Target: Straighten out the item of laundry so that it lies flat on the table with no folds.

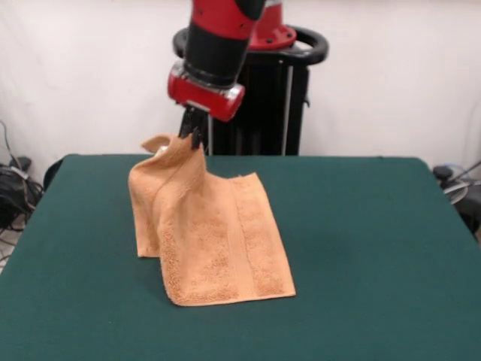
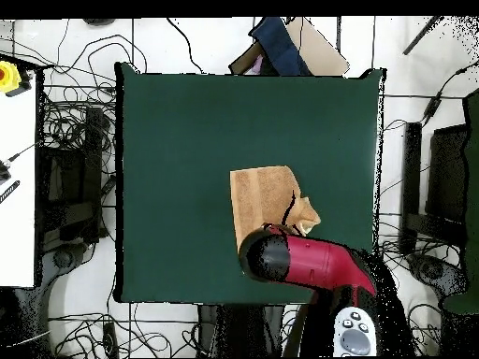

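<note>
Terry-cloth towel point(image 1: 214, 241): one corner raised off the green bench point(image 1: 361, 248), clenched in the end effector point(image 1: 194, 135); lower edge rests on bench toward 6 o'clock.

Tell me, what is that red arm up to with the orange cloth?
The robot's claw has pinched one corner of a small orange towel and holds it up above the green table. The towel hangs from that corner like a tent, its lower part resting on the table, with a fold down its left side in the front view. So it is not flat yet; the arm seems to be partway through spreading it out.
</note>
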Motion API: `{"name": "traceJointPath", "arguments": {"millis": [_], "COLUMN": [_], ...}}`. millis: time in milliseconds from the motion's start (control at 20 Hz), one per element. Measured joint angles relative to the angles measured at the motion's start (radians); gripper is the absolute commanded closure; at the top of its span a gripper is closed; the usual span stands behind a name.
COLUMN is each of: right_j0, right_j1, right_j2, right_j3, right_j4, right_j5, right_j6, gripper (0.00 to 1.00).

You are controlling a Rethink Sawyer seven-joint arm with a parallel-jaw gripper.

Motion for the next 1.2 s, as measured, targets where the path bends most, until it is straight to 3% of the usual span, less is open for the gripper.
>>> {"name": "traceJointPath", "arguments": {"millis": [350,650,1050,1200], "right_j0": [0.04,0.054,-0.001,-0.061], "right_j1": [-0.029,0.01,0.119,0.172], "right_j2": [-0.003,-0.038,-0.075,-0.076], "right_j3": [-0.033,-0.079,-0.15,-0.174], "right_j4": [0.005,-0.015,-0.096,-0.122], "right_j5": [0.014,-0.052,-0.274,-0.369], "right_j6": [0.0,0.0,0.0,0.0], "gripper": [1.0,1.0,1.0,1.0]}}
